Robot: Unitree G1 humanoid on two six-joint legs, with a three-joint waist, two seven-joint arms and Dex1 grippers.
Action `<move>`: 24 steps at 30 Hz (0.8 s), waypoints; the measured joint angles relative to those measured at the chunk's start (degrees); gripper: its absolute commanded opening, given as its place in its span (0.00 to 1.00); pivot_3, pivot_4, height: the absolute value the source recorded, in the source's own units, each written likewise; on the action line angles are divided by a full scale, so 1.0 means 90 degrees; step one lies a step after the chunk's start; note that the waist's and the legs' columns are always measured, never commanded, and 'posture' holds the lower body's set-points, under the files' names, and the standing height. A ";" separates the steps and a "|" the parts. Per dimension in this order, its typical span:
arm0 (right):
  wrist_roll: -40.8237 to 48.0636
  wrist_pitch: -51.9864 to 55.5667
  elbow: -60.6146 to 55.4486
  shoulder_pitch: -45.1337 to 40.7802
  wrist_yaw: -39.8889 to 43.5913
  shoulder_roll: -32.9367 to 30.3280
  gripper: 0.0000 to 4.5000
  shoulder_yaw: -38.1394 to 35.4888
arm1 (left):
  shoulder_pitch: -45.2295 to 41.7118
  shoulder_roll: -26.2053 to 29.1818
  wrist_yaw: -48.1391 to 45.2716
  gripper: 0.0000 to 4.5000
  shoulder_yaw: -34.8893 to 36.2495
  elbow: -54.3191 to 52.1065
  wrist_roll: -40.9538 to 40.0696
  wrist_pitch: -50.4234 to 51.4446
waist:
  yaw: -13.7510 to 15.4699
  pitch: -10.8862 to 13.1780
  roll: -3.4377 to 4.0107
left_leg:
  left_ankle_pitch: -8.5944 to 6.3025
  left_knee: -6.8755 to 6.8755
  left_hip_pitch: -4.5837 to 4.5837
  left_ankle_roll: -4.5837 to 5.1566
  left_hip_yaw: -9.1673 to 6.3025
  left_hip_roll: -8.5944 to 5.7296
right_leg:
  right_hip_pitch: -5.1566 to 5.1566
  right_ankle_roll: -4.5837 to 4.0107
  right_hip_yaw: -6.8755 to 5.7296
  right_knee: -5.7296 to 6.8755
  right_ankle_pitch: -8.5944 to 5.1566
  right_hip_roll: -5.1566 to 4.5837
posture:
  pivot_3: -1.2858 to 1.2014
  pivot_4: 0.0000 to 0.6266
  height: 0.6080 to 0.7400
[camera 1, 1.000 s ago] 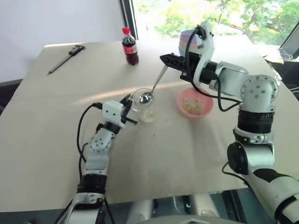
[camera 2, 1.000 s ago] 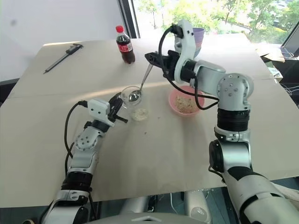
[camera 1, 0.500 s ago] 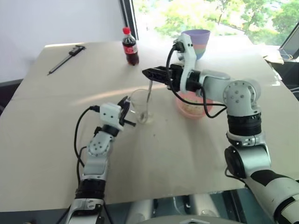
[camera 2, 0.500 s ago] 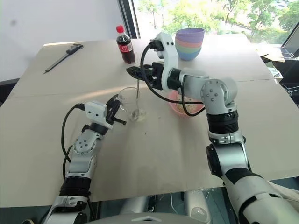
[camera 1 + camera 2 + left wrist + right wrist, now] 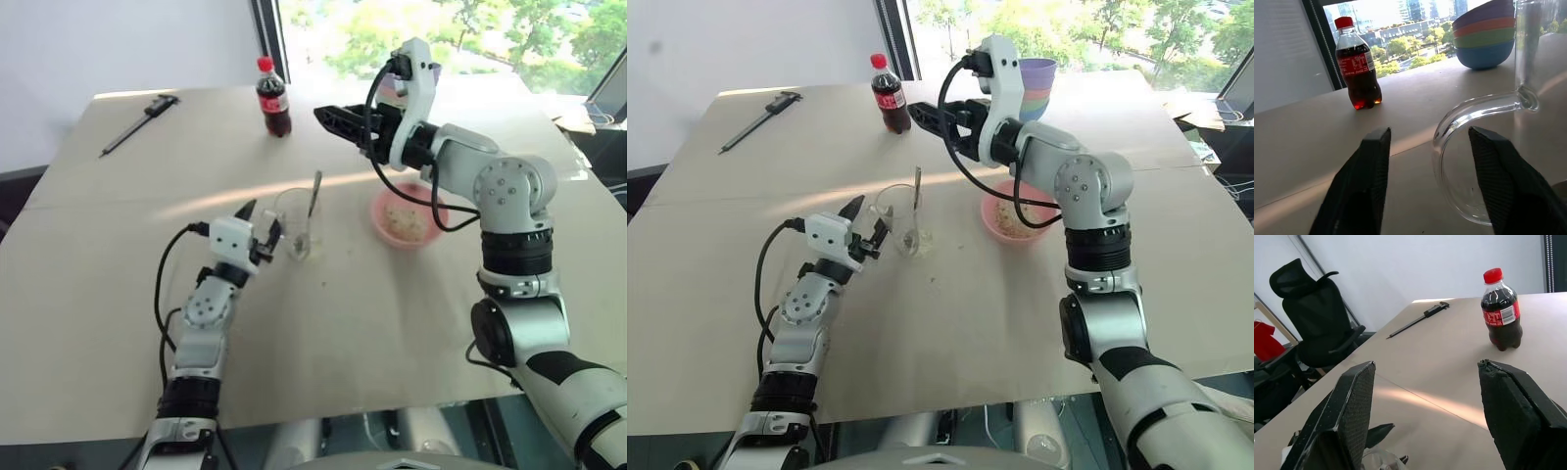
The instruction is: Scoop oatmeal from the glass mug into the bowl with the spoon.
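- While the spoon (image 5: 311, 208) stands inside the glass mug (image 5: 297, 225) at frame centre, the left gripper (image 5: 259, 220) sits spread open beside it.
- Right gripper (image 5: 330, 116), fingers apart, hovers empty above; pink bowl (image 5: 408, 217) of oatmeal (image 5: 404, 221) right of centre.

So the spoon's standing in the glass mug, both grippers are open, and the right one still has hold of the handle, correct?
Not quite. The spoon stands in the glass mug, but the right gripper is open and clear of the handle, as the left eye view shows. The left gripper is open too.
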 measured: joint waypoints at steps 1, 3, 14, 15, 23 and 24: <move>0.0000 0.0000 -0.0003 0.0001 0.0000 0.0000 0.75 -0.0008 | 0.0029 0.0003 -0.0001 0.72 0.0001 -0.0016 -0.0001 0.0008 | -0.0002 0.0000 0.0000 | 0.0000 0.0000 0.0000 0.0000 0.0000 0.0000 | 0.0000 0.0000 0.0000 0.0000 0.0000 0.0000 | 0.52 0.24 1.00; 0.0000 0.0000 -0.0007 0.0004 0.0000 -0.0008 0.75 -0.0036 | 0.0121 0.0008 -0.0014 0.72 0.0001 -0.0075 -0.0002 0.0022 | -0.0006 0.0000 0.0000 | 0.0000 -0.0001 0.0000 0.0000 0.0001 0.0001 | 0.0000 0.0000 0.0002 -0.0001 0.0000 0.0000 | 0.52 0.24 1.00; -0.0198 -0.0635 -0.1062 0.1652 0.0745 -0.0853 0.75 -0.0072 | 0.1948 0.0402 -0.0077 0.72 0.0655 -0.2414 -0.0458 0.1167 | 0.0050 -0.0003 -0.0006 | -0.0005 -0.0004 -0.0015 0.0008 -0.0007 0.0000 | 0.0001 0.0000 -0.0003 -0.0020 0.0000 -0.0013 | 0.52 0.24 1.00; -0.0285 -0.0838 -0.1087 0.1928 0.0883 -0.0983 0.75 -0.0096 | 0.2145 0.0412 -0.0057 0.72 0.0760 -0.2637 -0.0511 0.1320 | 0.0049 -0.0002 -0.0005 | -0.0005 -0.0004 -0.0014 0.0008 -0.0005 -0.0001 | 0.0001 0.0001 -0.0003 -0.0019 0.0000 -0.0013 | 0.52 0.24 1.00; -0.0520 -0.2079 -0.2180 0.4740 0.2635 -0.2304 0.75 -0.0267 | 0.4192 0.0426 -0.0235 0.72 0.0956 -0.4025 -0.0830 0.2208 | 0.0066 0.0005 -0.0003 | -0.0018 -0.0007 0.0014 0.0031 0.0000 0.0006 | 0.0027 0.0001 -0.0005 -0.0020 -0.0002 0.0000 | 0.52 0.24 1.00; -0.0590 -0.2308 -0.2314 0.5071 0.2875 -0.2421 0.75 -0.0245 | 0.4327 0.0434 -0.0293 0.72 0.0939 -0.4063 -0.0839 0.2250 | 0.0078 0.0006 -0.0005 | -0.0019 -0.0007 0.0027 0.0031 -0.0001 0.0006 | 0.0039 0.0001 -0.0007 -0.0019 -0.0003 0.0003 | 0.52 0.24 1.00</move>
